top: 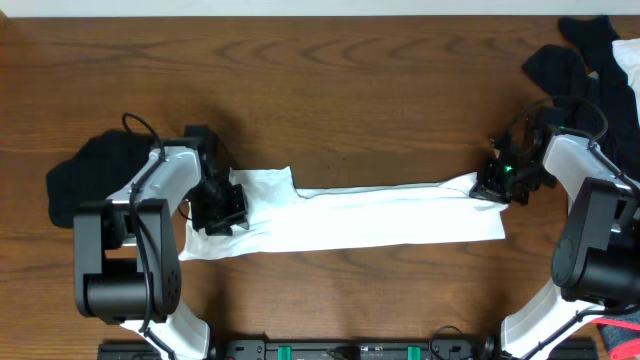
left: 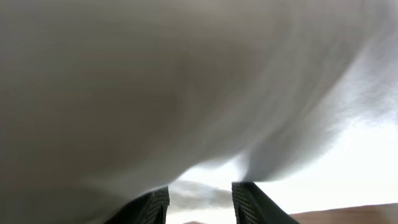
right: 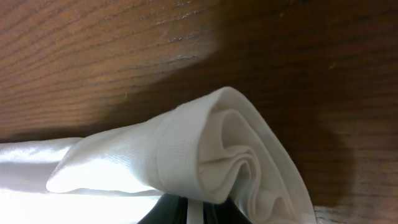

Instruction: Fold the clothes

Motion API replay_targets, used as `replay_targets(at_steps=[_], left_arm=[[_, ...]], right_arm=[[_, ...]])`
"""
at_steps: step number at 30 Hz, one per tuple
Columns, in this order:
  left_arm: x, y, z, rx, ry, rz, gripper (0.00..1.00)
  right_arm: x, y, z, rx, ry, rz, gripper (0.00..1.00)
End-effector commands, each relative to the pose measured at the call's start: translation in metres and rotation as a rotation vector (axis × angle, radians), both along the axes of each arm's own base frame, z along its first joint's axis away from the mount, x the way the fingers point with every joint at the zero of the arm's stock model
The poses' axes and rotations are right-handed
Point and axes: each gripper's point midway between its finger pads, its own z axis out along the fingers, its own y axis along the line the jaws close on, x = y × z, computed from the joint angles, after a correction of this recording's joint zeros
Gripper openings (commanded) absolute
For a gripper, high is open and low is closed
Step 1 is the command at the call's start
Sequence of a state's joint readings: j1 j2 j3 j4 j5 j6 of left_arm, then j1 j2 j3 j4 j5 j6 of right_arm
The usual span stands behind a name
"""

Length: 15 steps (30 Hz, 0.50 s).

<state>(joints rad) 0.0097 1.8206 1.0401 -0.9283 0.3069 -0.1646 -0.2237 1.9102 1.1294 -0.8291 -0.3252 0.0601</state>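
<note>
Desk (top: 350,80): wood, brown, pronounced grain, low satin sheen. White T-shirt (top: 380,215): soft knit cloth, smooth, faintly lustrous where lit; stitched hem band visible in the right wrist view. Dark garments (top: 85,185): matt black cloth. Arm casings (top: 172,172): smooth white plastic, semi-gloss; joints matt black.

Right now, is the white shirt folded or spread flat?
Folded: the white shirt lies as a narrow band with stacked layers at its right end.
</note>
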Motion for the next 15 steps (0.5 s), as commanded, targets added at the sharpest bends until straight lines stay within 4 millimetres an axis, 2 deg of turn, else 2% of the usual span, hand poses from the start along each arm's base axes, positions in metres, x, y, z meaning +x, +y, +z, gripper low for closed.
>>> replay_targets(at_steps=[1, 7, 9, 12, 15], left_arm=[[0.022, 0.012, 0.02, 0.053, -0.063, -0.004, 0.37], [0.057, 0.013, 0.08, 0.056, -0.257, -0.004, 0.38], [0.067, 0.014, 0.094, 0.062, -0.331, -0.002, 0.45], [0.081, 0.019, 0.101, 0.093, -0.406, 0.0, 0.5], [0.089, 0.021, 0.093, 0.102, -0.41, 0.0, 0.53]], right_arm=[[-0.022, -0.016, -0.025, -0.114, 0.112, 0.005, 0.1], [-0.022, -0.016, -0.025, -0.114, 0.112, 0.005, 0.1], [-0.022, -0.016, -0.025, -0.114, 0.112, 0.005, 0.1], [-0.022, -0.016, -0.025, -0.114, 0.112, 0.005, 0.1], [-0.022, -0.015, -0.025, -0.113, 0.111, 0.005, 0.1]])
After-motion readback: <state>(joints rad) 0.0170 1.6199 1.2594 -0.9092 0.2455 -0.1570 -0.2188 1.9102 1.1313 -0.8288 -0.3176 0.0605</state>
